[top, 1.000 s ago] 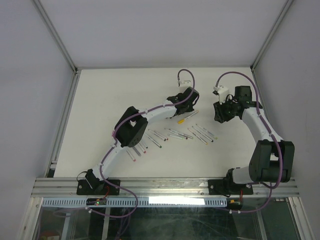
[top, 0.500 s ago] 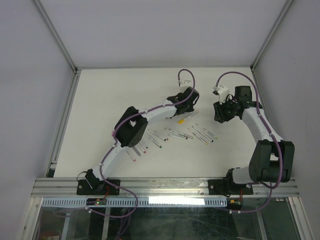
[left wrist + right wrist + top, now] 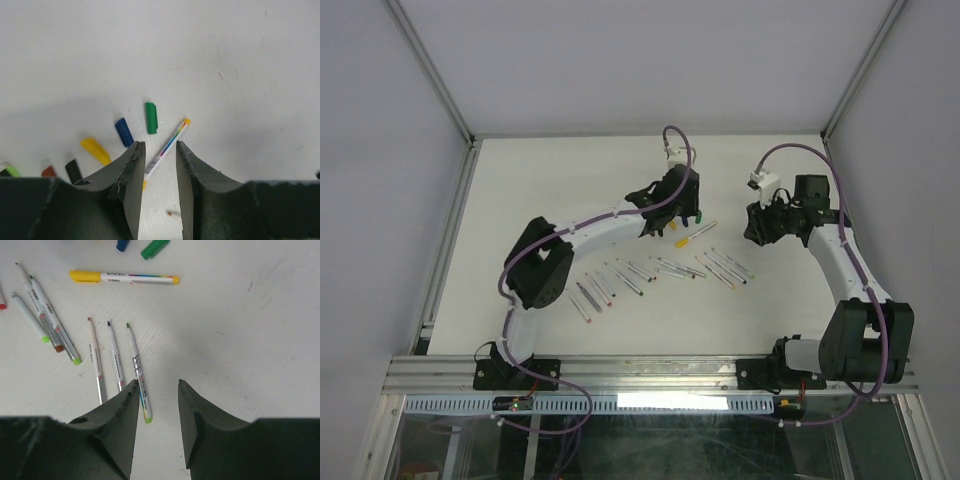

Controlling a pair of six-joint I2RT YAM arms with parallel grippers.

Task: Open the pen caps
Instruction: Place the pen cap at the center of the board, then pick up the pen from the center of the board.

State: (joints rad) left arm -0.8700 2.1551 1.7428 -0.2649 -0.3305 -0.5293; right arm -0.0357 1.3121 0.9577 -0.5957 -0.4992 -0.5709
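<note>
My left gripper hangs open above the table with nothing between its fingers. Under the gap lies a white pen with a yellow cap. Just beyond it lie loose pen caps: green, blue, yellow, black. In the top view the left gripper is beside that capped pen. My right gripper is open and empty, over bare table next to three uncapped pens. The capped pen lies further off.
A row of uncapped pens runs across the middle of the table from front left to right. More pens lie left of the right gripper. Frame posts and the table's raised edge bound the area.
The left arm's elbow has swung left and its wrist has shifted back and left. Its jaws have widened. Pens at the front left now show. The right arm has barely moved.
</note>
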